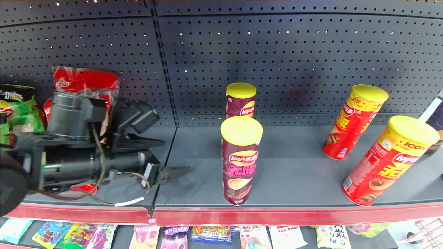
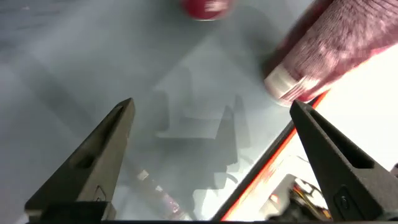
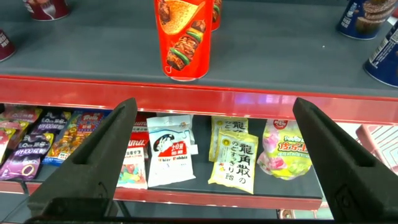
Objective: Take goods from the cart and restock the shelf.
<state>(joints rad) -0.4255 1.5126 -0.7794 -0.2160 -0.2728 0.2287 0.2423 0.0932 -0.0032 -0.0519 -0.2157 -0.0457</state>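
Purple can (image 1: 240, 162), upright at the shelf (image 1: 297, 173) front edge, is likely light, stiff and slick; you'd grip it mid-body, gently, lest it dent or tip; left gripper (image 2: 212, 104) gapes wide, empty, near it; right gripper (image 3: 214, 102) wide, empty too.

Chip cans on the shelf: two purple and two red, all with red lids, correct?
No. The head view shows yellow lids on all four: the front purple can, the rear purple can, the front red can, the rear red can. Count and colours stand.
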